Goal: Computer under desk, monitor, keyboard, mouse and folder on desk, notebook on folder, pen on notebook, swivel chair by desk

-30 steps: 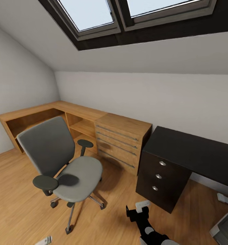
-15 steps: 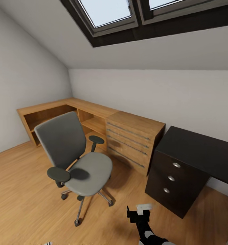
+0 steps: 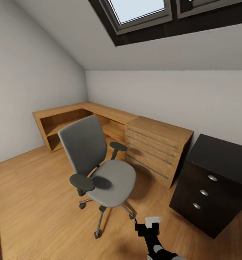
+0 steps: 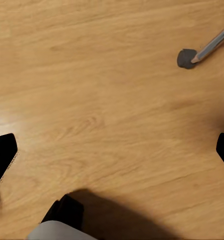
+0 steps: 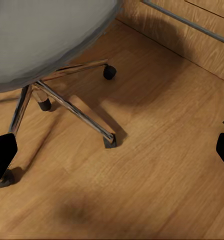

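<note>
The right gripper, black with a white block at its tip, is seen low over the wooden plank floor; its fingers are spread wide with nothing between them. The left gripper's fingers are likewise held wide above bare floor. The grey swivel chair with black armrests and chrome star base is placed before the light wooden drawer chest, beside a black three-drawer cabinet
</note>
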Motion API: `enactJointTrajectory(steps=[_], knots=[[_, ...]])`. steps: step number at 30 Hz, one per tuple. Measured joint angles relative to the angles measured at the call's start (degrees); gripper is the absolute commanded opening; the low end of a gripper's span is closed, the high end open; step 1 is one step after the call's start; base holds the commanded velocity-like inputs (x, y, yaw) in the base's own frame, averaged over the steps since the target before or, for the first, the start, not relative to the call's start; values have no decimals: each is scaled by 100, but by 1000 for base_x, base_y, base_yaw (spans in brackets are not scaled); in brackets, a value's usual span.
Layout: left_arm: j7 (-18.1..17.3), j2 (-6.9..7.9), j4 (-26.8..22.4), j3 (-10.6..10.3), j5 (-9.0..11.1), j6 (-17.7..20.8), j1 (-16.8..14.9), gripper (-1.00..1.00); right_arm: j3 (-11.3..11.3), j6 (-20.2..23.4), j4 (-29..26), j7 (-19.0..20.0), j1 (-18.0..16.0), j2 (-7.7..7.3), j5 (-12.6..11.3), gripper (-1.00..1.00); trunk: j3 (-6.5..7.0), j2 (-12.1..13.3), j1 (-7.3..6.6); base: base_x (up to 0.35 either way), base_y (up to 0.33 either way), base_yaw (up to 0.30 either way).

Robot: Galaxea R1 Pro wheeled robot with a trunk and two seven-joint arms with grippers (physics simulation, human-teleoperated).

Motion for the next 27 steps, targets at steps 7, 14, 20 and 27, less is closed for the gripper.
enactJointTrajectory(steps=[7,14,20,27], knots=[[0,0,3,-1,-3,-100,0,100,-2,-5,0,1,-2,0,-1,100,-169,-281,155,9,20,206],[0,-4,3,-1,-6,-118,0,100,-2,-6,0,1,-1,0,0,100,-339,-562,308,1,1,205],[0,-6,3,-1,-6,-122,0,100,-2,-11,0,-4,0,0,-1,100,-487,-803,440,0,0,181],[0,-15,3,-1,-6,-125,0,100,-1,-14,0,0,1,0,6,100,-653,-1084,594,0,0,125]])
